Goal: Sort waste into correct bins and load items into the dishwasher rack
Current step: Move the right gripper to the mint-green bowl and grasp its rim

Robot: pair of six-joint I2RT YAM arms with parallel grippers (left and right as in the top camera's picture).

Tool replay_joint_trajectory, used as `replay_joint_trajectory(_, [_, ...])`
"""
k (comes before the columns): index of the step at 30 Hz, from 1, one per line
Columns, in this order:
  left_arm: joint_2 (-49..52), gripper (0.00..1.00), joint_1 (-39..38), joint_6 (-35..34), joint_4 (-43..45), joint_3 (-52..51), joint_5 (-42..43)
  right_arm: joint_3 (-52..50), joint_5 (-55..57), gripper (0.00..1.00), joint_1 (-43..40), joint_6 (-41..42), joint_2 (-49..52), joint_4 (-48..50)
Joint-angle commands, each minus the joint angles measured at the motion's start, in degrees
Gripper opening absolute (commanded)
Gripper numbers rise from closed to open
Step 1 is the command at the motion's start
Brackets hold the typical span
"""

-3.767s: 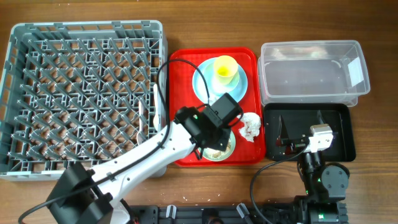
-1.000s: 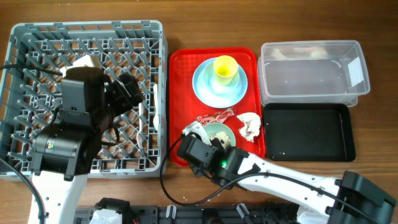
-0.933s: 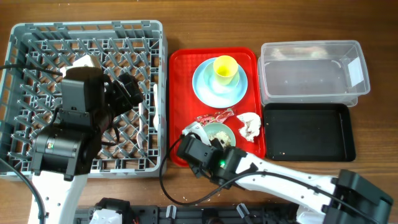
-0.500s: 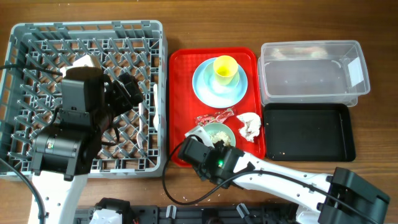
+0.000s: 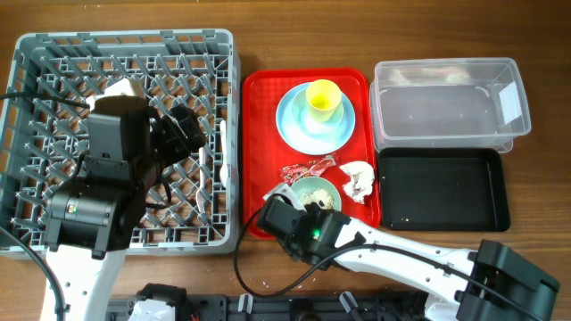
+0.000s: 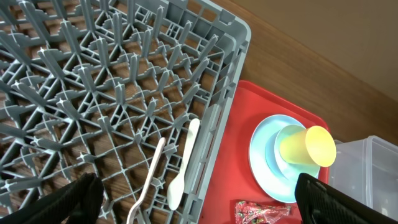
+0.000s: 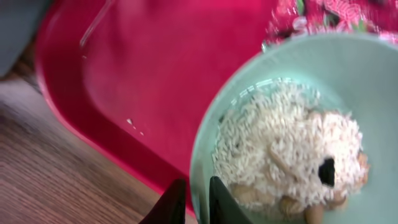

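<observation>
The mint green bowl (image 5: 314, 192) with rice-like scraps (image 7: 280, 143) stands at the front of the red tray (image 5: 263, 107). My right gripper (image 7: 197, 199) is shut on the bowl's near-left rim (image 7: 205, 143), one finger inside and one outside. The red wrapper (image 5: 308, 168) lies just behind the bowl, and the white napkin (image 5: 358, 180) to its right. A yellow cup (image 5: 322, 98) stands on the blue plate (image 5: 294, 125). My left gripper (image 6: 205, 202) hangs open and empty over the dishwasher rack (image 5: 53, 53). A white spoon (image 6: 185, 165) and fork (image 6: 149, 180) lie in the rack.
A clear tub (image 5: 446, 64) stands at the back right with the black tray (image 5: 446, 192) in front of it. The rack's right wall (image 5: 234, 134) runs close beside the red tray. Bare wooden table (image 7: 62, 180) shows in front of the tray.
My right gripper's fingers have drawn together on the bowl's rim, and the right arm has come down from over the black tray to the bowl. The left arm has risen and its gripper has opened.
</observation>
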Motion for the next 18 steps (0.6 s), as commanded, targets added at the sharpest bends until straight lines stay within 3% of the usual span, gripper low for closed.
replay_joint_trajectory(1, [-0.1,1.00,0.5,0.1,0.2,0.3,-0.4,-0.3,-0.7,0.15,0.1,-4.6,0.7,1.3])
replay_joint_trajectory(5, [-0.1,1.00,0.5,0.1,0.2,0.3,-0.4,-0.4,-0.7,0.15,0.1,-4.5,0.7,1.6])
replay_joint_trajectory(9, [-0.1,1.00,0.5,0.1,0.2,0.3,-0.4,-0.4,-1.6,0.31,0.1,-4.3,0.7,0.9])
replay_joint_trajectory(18, [-0.1,1.00,0.5,0.1,0.2,0.3,-0.4,-3.0,-2.3,0.27,0.1,-3.9,0.7,0.5])
